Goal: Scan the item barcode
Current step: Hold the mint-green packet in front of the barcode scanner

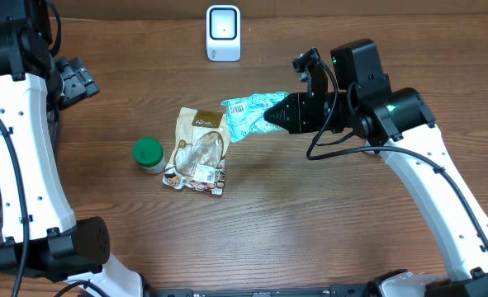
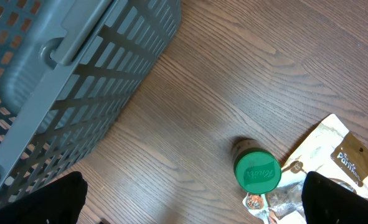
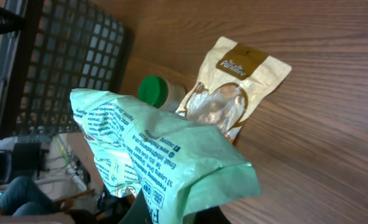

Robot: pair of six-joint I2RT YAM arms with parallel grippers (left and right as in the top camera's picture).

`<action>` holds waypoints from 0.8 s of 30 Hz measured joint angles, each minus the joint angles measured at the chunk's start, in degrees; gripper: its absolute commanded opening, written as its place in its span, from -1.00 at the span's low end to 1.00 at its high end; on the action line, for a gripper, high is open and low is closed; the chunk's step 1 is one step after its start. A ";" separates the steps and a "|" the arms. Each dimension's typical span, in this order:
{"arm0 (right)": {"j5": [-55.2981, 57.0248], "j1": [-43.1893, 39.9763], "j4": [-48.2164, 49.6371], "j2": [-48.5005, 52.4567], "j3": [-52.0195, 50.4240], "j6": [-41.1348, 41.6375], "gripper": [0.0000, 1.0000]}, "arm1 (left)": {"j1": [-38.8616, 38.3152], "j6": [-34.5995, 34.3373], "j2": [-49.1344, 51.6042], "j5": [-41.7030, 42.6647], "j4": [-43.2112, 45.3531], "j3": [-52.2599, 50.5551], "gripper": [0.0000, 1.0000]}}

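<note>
The wooden surface (image 1: 310, 223) carries everything. At its left edge stands a grey slatted basket (image 2: 59, 81), seen close in the left wrist view.

The right tool (image 1: 270, 115) reaches in from the right, its jaws clamped tight on one end of a pale green bag (image 1: 245, 111). The bag sticks out leftward from the jaws, crumpled, with its printed side up towards the overhead camera. It sits in front of the scanner and just beside the top of the pouch. Whether its free end touches the surface I cannot tell.

The left tool (image 1: 80, 78) is at the far left near the basket, jaws spread wide and holding nothing.

A tan pouch (image 1: 198, 148) with a clear window lies flat mid-surface. The white scanner (image 1: 224, 33) stands upright at the back edge. A small jar (image 1: 149, 154) with a green lid stands just left of the pouch.
</note>
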 measured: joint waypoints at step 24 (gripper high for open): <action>47.93 9.01 41.48 19.41 19.23 -14.47 -0.92 | -0.07 0.00 0.00 0.00 0.02 0.00 0.99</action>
